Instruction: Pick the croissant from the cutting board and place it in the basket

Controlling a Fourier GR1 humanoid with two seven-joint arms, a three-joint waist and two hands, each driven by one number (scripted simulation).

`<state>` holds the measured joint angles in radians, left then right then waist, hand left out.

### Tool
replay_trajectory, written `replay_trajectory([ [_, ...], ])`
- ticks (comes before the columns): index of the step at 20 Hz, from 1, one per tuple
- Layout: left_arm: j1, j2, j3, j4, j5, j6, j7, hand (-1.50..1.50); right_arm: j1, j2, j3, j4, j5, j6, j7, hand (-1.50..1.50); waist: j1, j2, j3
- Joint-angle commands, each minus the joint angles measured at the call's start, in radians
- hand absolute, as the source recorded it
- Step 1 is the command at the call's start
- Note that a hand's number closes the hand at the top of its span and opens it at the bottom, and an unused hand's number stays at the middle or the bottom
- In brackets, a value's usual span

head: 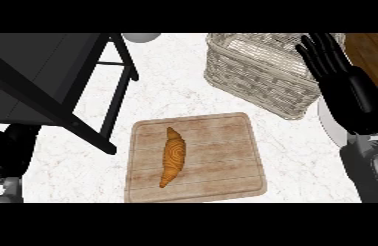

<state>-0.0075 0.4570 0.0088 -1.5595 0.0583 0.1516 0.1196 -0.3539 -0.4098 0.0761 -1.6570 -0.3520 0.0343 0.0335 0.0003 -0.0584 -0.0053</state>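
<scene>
Croissant [173, 157] lies on board; right robot hand [341, 80] raised, fingers straight.

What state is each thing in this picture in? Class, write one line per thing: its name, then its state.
croissant: lying lengthwise on the cutting board, untouched
cutting board: flat on the counter, holding only the croissant
basket: upright on the counter, nothing visible inside
right robot hand: open, fingers straight, raised beside the basket, holding nothing
left robot hand: at the left edge, fingers not visible
</scene>
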Motion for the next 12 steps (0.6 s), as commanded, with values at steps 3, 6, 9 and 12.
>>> replay_trajectory([
  [3, 0.02, -0.116, -0.094, 0.026, 0.022, 0.001, 0.099, 0.0, -0.128, 0.163, 0.201, -0.005, 0.101, -0.086, 0.075, 1.5, 0.032, 0.064, 0.003],
  [6, 0.072, -0.176, -0.13, 0.126, 0.076, -0.045, 0.12, 0.0, -0.241, 0.299, 0.317, 0.066, 0.132, -0.13, 0.134, 1.5, 0.087, 0.081, -0.004],
  [9, 0.08, -0.155, -0.145, 0.149, 0.085, -0.093, 0.14, 0.0, -0.262, 0.4, 0.539, 0.138, 0.237, -0.093, 0.11, 1.5, 0.113, 0.081, -0.002],
  [12, 0.071, -0.189, -0.155, 0.172, 0.085, -0.077, 0.15, 0.0, -0.287, 0.405, 0.712, 0.178, 0.378, -0.275, 0.157, -1.5, 0.074, 0.062, -0.002],
])
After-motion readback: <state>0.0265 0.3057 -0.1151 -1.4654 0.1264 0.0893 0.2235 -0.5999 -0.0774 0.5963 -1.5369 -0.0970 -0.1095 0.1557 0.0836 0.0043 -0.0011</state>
